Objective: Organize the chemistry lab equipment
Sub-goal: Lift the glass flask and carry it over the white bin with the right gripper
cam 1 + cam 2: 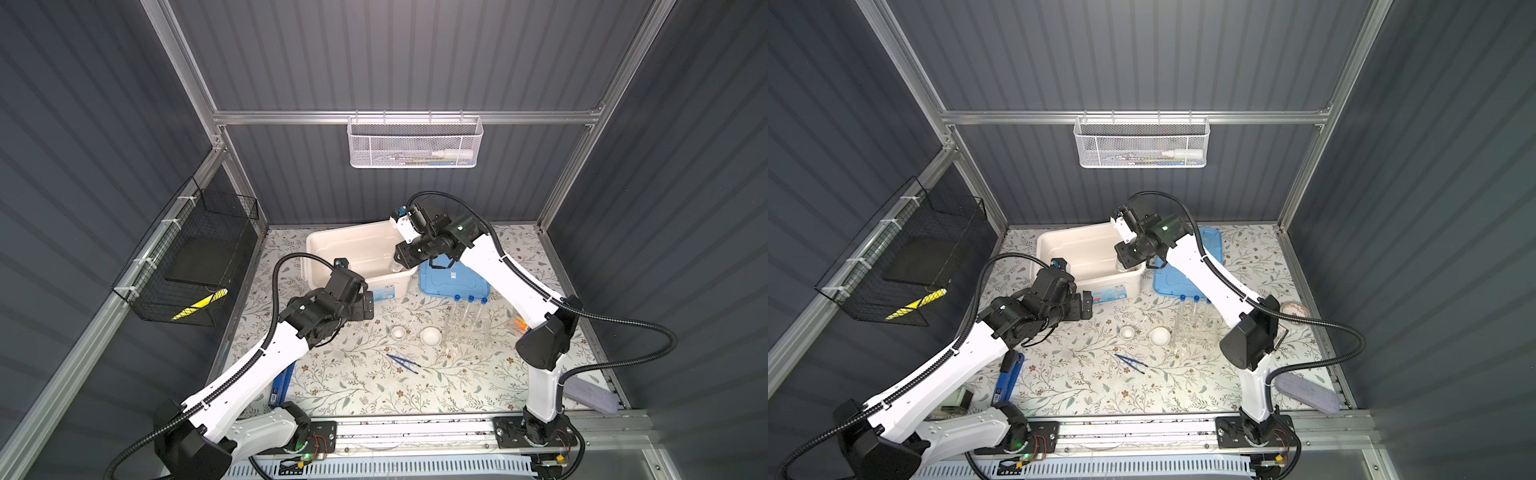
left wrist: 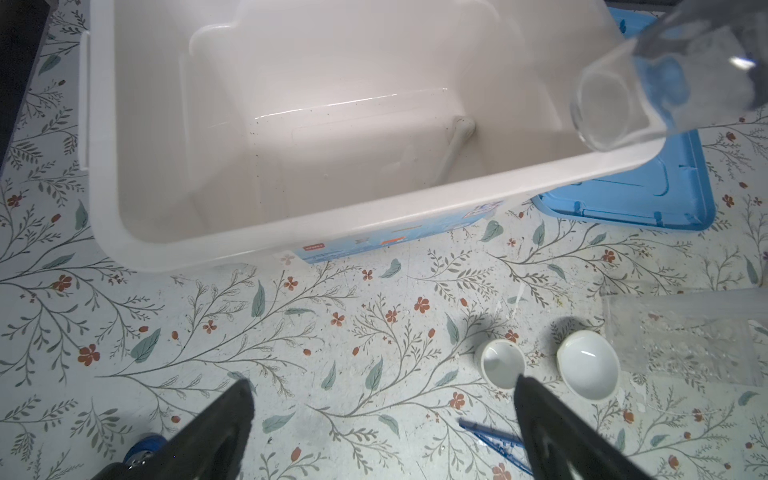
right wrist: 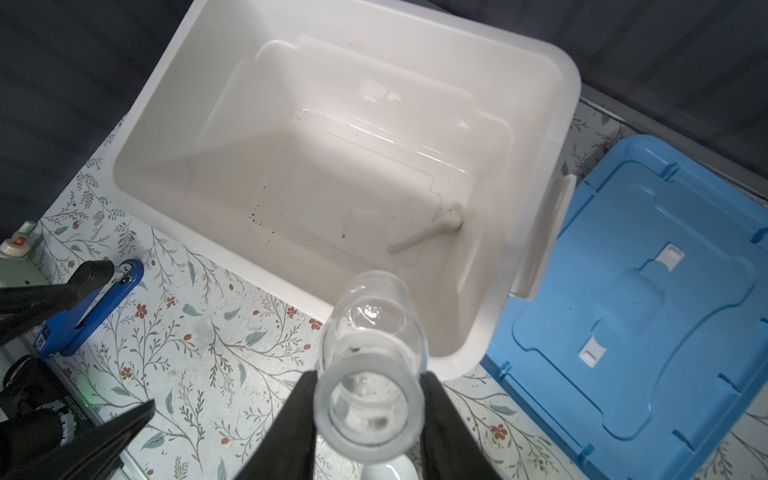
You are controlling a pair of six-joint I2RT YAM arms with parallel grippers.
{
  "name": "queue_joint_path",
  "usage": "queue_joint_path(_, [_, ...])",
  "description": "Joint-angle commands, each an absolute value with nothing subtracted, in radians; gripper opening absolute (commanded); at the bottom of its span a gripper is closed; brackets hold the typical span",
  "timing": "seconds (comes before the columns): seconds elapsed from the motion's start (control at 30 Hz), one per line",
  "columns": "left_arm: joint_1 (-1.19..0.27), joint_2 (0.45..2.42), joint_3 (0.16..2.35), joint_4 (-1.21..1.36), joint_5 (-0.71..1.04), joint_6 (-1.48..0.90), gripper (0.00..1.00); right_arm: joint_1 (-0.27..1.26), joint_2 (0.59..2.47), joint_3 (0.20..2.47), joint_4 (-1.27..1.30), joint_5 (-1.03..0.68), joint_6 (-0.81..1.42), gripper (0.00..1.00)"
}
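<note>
The right gripper (image 3: pixel 368 399) pinches the flask (image 3: pixel 374 324) by its neck over a corner of the bin (image 2: pixel 374 203); released here, it could strike the rim and roll out; the left gripper (image 2: pixel 382 382) hangs spread, empty.

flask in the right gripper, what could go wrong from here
1. The right gripper pinches the flask only at its neck, so it could slip or swing.
2. The flask seems to hang over the bin at its near rim; let go here, it might strike the rim and tumble outside.
3. The white rod lies on the bin floor near that corner; the flask could land on it and tip.
</note>
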State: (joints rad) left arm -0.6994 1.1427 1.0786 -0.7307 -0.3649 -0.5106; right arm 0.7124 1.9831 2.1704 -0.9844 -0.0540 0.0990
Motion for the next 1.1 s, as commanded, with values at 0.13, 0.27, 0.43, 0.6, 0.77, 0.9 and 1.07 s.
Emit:
queue_joint_path(0.13, [-0.801, 1.160, 1.063, -0.711, -0.427, -0.546, 1.00, 0.700, 2.095, 2.314, -1.010, -0.043, 0.078, 0.26])
queue_joint_path(0.27, [-0.852, 1.194, 1.067, -0.703, -0.441, -0.556, 1.00, 0.697, 2.149, 2.352, -1.007, -0.036, 0.087, 0.26])
queue_joint_path(0.43, [-0.898, 1.211, 1.049, -0.669, -0.446, -0.571, 1.00, 0.694, 2.194, 2.364, -0.986, -0.038, 0.103, 0.26])
queue_joint_path(0.6, [-0.932, 1.223, 1.025, -0.679, -0.457, -0.603, 0.99, 0.694, 2.251, 2.403, -0.995, -0.039, 0.107, 0.26])
queue_joint_path(0.77, [-0.946, 1.222, 1.005, -0.683, -0.465, -0.627, 1.00, 0.694, 2.292, 2.417, -0.987, -0.037, 0.112, 0.26])
queue_joint_path(0.9, [-0.949, 1.231, 1.000, -0.678, -0.465, -0.629, 1.00, 0.693, 2.316, 2.423, -0.976, -0.033, 0.118, 0.26])
queue_joint_path(1.07, [-0.963, 1.260, 0.999, -0.668, -0.454, -0.629, 0.99, 0.693, 2.374, 2.483, -1.009, -0.040, 0.120, 0.26])
